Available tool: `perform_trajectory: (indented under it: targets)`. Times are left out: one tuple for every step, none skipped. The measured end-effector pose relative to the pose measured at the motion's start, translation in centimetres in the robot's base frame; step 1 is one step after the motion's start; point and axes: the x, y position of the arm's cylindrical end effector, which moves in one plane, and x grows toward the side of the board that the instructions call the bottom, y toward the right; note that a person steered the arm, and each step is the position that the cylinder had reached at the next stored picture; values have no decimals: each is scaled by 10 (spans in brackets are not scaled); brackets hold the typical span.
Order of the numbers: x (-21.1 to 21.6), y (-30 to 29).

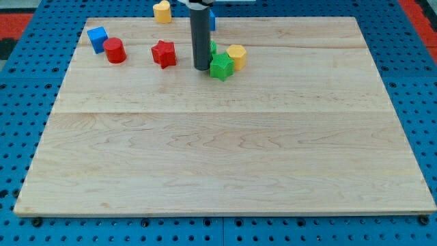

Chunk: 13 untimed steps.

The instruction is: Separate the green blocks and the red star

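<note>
The red star (163, 53) lies alone at the board's upper left-centre. My tip (201, 67) stands to its right, touching the left side of a green star-shaped block (221, 67). A second green block (212, 48) shows only as a sliver behind the rod. A yellow hexagonal block (237, 56) touches the green star block on its upper right. The green blocks sit well to the right of the red star.
A red cylinder (114, 50) and a blue cube (97, 37) lie at the upper left of the wooden board (225, 137). A yellow block (162, 11) sits at the top edge. A blue block (212, 18) is mostly hidden behind the rod.
</note>
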Motion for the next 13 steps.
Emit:
perform_trajectory:
  targets:
    - [25,21]
    - [11,68]
    - [-17,68]
    - [-38,92]
    - [-57,103]
    - [-60,155]
    - [-74,190]
    - [-97,156]
    - [-105,142]
    - [-64,205]
    - [1,164]
    - [21,73]
    - [21,17]
